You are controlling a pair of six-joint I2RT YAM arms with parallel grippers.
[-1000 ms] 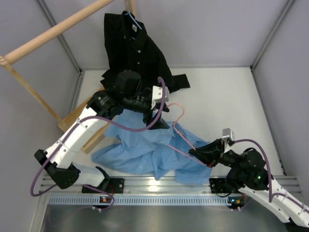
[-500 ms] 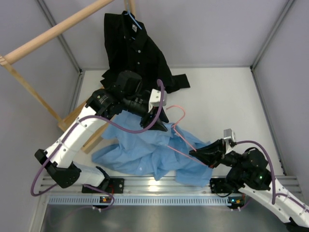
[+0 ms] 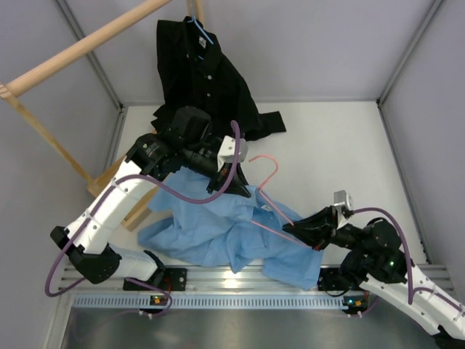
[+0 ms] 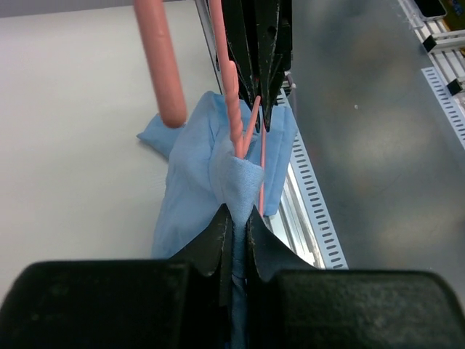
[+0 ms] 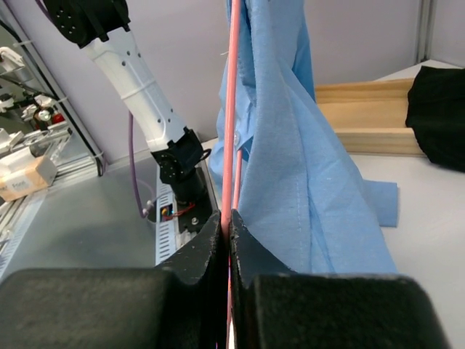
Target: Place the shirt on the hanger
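Looking from above, the hanger (image 3: pixel 278 209) slants across the shirt (image 3: pixel 203 233). Its hook points to the far side of the worktop (image 3: pixel 341 145), and its lower wire runs near-right into the right tool (image 3: pixel 288 230). The left tool (image 3: pixel 231 180) sits at the shirt's far edge, beside the hook. At the left wrist, the fingers are pressed together on a fold of blue cloth, with pink wires just beyond. At the right wrist, the fingers pinch one pink wire that rises straight up, the shirt draped alongside.
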